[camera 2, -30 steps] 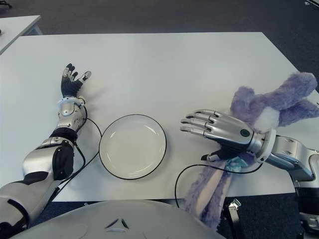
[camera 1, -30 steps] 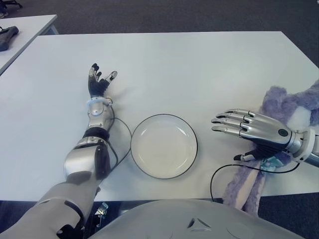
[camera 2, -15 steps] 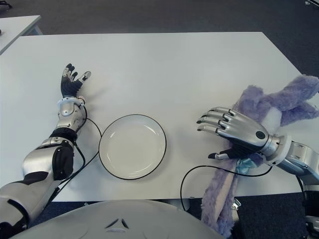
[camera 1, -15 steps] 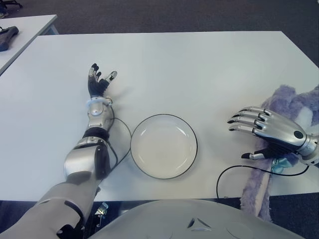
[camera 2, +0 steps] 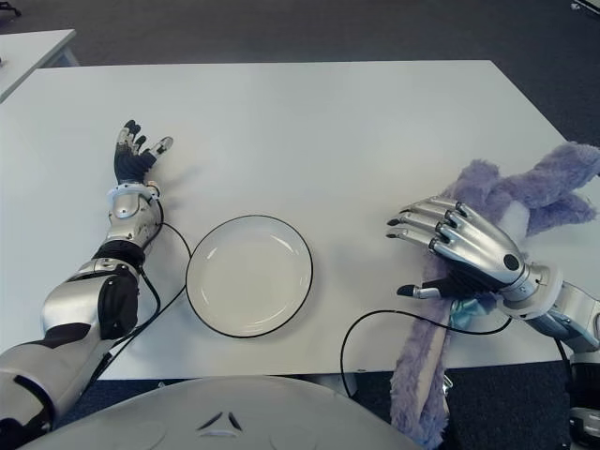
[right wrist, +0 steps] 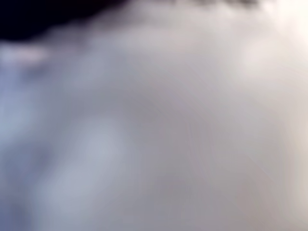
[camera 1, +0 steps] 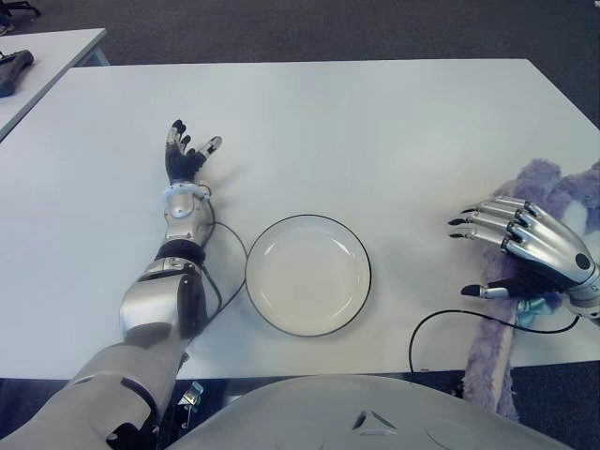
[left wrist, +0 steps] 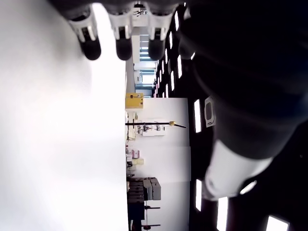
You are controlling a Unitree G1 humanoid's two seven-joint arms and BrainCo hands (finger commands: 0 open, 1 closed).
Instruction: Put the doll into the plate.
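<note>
The purple plush doll (camera 2: 548, 183) lies at the table's right edge, one long limb hanging over the front edge. My right hand (camera 2: 448, 253) is on top of its body with fingers spread and thumb apart, gripping nothing; whether the palm touches the plush is hidden. The right wrist view shows only a pale blur at close range. A white plate (camera 2: 248, 275) with a dark rim sits near the front edge, well left of the doll, with nothing in it. Left of the plate, my left hand (camera 2: 134, 155) is stretched out with its fingers relaxed.
The white table (camera 2: 328, 131) stretches far behind the plate. A black cable (camera 2: 375, 323) loops from my right wrist across the front edge. At the far left is a second table (camera 1: 47, 56) with a dark object (camera 1: 14, 67) on it.
My right hand has drawn back to the right, away from the plate, and its fingers have bent slightly. The doll has slid right with it. The left arm has not moved.
</note>
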